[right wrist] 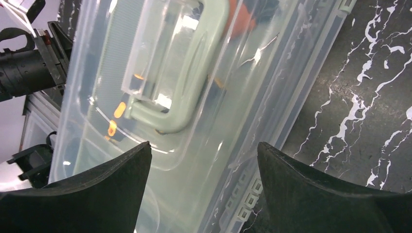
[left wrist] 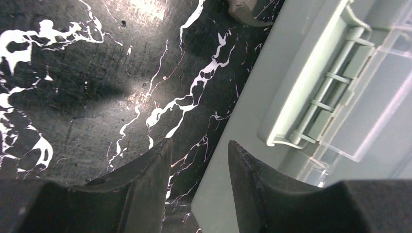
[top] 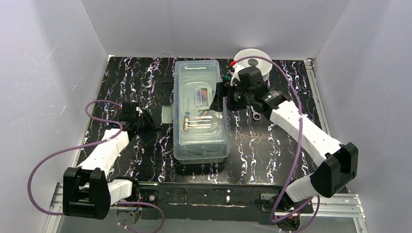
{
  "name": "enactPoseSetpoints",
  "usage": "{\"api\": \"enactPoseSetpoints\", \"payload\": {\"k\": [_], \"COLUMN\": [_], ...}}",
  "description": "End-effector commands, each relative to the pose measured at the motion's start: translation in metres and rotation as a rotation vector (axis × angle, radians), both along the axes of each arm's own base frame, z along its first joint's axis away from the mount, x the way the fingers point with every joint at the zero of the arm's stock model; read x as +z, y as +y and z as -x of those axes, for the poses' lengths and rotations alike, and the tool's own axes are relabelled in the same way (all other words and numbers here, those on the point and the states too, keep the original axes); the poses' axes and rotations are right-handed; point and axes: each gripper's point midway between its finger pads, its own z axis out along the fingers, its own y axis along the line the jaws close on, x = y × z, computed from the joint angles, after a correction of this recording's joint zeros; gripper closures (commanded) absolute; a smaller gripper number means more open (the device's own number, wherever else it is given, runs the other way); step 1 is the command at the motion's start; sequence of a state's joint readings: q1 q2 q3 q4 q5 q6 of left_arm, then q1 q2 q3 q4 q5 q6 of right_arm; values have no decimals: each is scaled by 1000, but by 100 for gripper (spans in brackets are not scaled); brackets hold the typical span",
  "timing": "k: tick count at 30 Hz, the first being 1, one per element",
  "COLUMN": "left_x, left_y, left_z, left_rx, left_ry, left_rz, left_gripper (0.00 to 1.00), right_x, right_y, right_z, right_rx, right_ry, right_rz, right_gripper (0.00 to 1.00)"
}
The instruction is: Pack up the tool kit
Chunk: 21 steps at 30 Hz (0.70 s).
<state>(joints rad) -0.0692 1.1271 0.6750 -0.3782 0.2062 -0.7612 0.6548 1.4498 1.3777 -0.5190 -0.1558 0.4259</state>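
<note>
The tool kit is a pale-green box (top: 200, 148) with a clear lid (right wrist: 233, 97) lying on it, mid-table. Orange-handled tools (top: 198, 121) show through the lid, and its green handle (right wrist: 194, 73) is up close in the right wrist view. A green latch flap (top: 166, 115) (left wrist: 272, 73) sticks out flat from the box's left side. My left gripper (top: 154, 122) (left wrist: 199, 143) is low beside it, open, with the flap's edge in the gap and one finger over the flap. My right gripper (top: 219, 96) (right wrist: 204, 145) hovers wide open over the lid's right rim.
A white round spool (top: 253, 58) stands at the back right, just behind my right wrist. A small steel piece (top: 257, 114) lies on the black marbled table (top: 276, 146) under the right forearm. White walls close in three sides.
</note>
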Motion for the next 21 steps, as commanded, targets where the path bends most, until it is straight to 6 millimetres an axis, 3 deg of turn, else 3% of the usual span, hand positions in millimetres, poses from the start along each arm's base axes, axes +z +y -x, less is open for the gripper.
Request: {"api": "enactPoseSetpoints", "payload": {"k": [1, 7, 13, 17, 21], "left_x": [-4, -21, -26, -28, -24], "left_y": [-10, -29, -51, -55, -50], "left_z": [-6, -3, 0, -1, -5], "left_rx": [-17, -24, -66, -80, -80], "left_ry": [-25, 7, -3, -5, -17], "left_rz": [66, 159, 176, 186, 152], "left_gripper": [56, 59, 59, 58, 58], "right_x": [-11, -30, -25, -16, 2], "right_y": [-6, -45, -83, -87, -77], "right_z": [-8, -16, -16, -13, -8], "right_rx": [-3, -67, -156, -158, -110], "right_ry": [-7, 59, 43, 18, -15], "right_rz": [31, 78, 96, 90, 21], "right_gripper": [13, 14, 15, 15, 15]}}
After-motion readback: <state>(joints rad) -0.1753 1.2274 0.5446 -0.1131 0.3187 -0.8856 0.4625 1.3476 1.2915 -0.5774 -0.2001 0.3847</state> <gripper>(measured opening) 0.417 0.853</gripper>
